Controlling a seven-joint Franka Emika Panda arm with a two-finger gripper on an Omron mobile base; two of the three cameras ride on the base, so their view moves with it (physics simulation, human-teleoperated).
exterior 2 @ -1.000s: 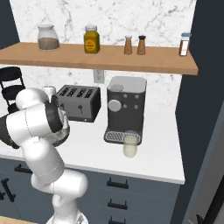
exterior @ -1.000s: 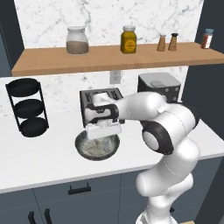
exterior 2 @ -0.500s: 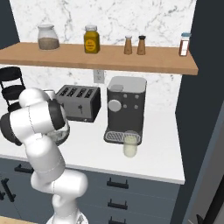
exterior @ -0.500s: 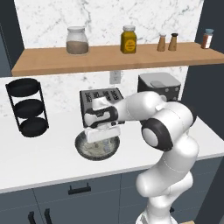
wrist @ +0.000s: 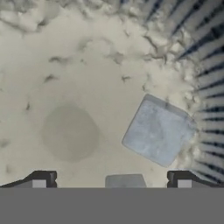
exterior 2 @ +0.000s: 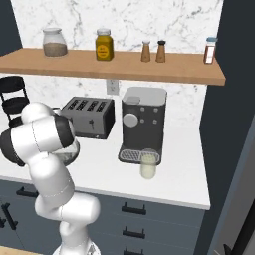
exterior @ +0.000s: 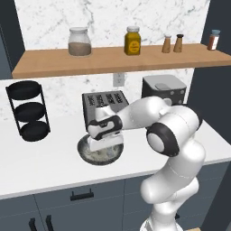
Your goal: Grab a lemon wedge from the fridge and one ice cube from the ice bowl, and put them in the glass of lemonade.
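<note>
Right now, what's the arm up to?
The arm has its gripper lowered into the ice bowl on the counter, in front of the toaster. The jaws are open and hold nothing. In the hand view an ice cube lies on the bowl's floor just ahead of the fingertips, a little toward one side. The glass of lemonade waits by the coffee machine.

We see a glossy white arm built of fat rounded segments, with black bands and a black disc cap at the joints. Its hand is a white block with a dark band (no cables or markings that we can make out). In the hand view, the fingertips are small dark squared tips with paler grey pads.
</note>
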